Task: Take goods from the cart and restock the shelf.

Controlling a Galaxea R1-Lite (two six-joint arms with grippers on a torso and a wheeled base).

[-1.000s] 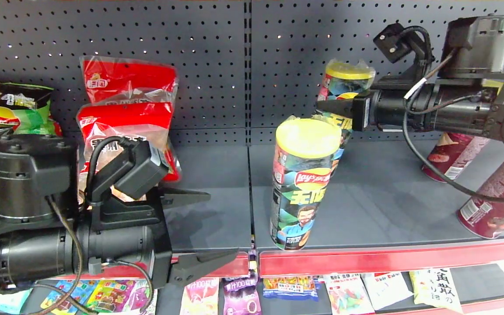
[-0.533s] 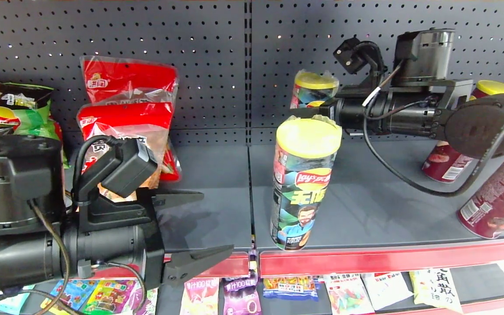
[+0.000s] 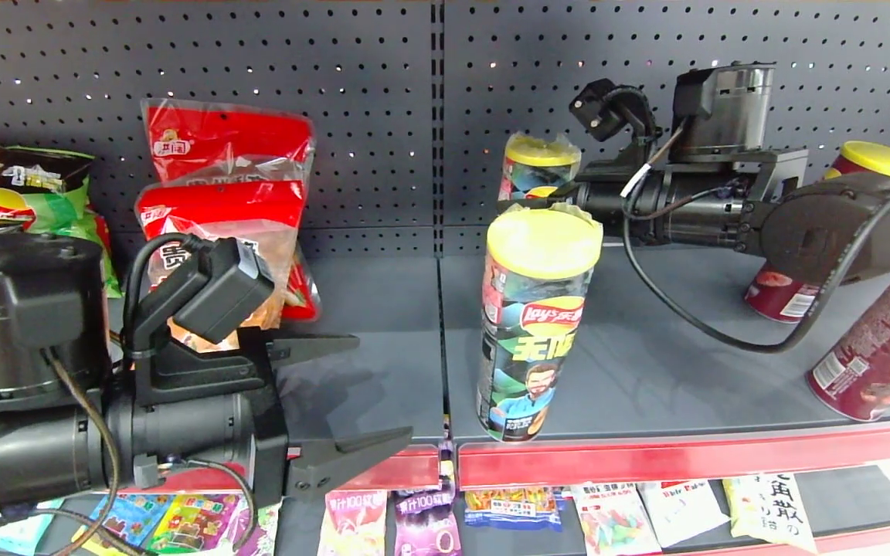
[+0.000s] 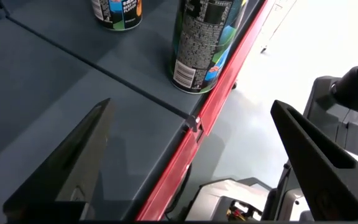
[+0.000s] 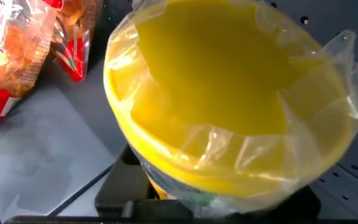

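My left pincer (image 3: 383,386) hangs spread wide over the red front edge of the shelf (image 3: 669,363), near the red snack bags (image 3: 225,193). To its right a yellow-lidded front can (image 3: 534,324) stands upright by that edge. Behind it my right pincer (image 3: 531,189) is letting go of a second can (image 5: 229,93), its yellow lid under crinkled clear wrap, toward the shelf's back.

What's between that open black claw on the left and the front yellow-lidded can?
Nothing: between the left gripper and the yellow-lidded printed can, head view shows bare grey shelf.
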